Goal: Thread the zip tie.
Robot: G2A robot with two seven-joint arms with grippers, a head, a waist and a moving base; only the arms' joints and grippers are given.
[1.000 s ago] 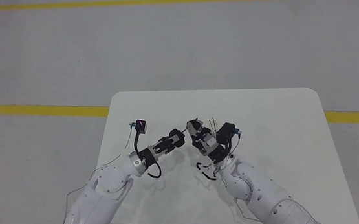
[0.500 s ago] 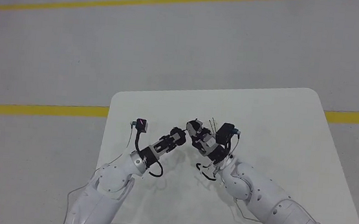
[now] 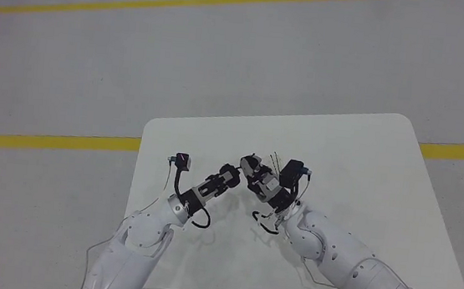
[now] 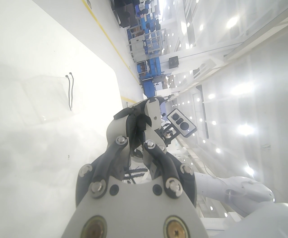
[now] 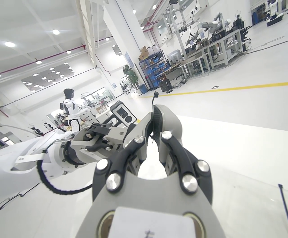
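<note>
The right gripper (image 5: 154, 119) is pinched narrow on the zip tie (image 5: 153, 106), whose head pokes out past the fingertips. The left gripper (image 4: 140, 115) meets it tip to tip above the white table (image 3: 366, 149), its fingers drawn close; whether they grip anything I cannot tell. 2 spare ties (image 4: 70, 90) lie close together on clear plastic (image 4: 33, 99).
</note>
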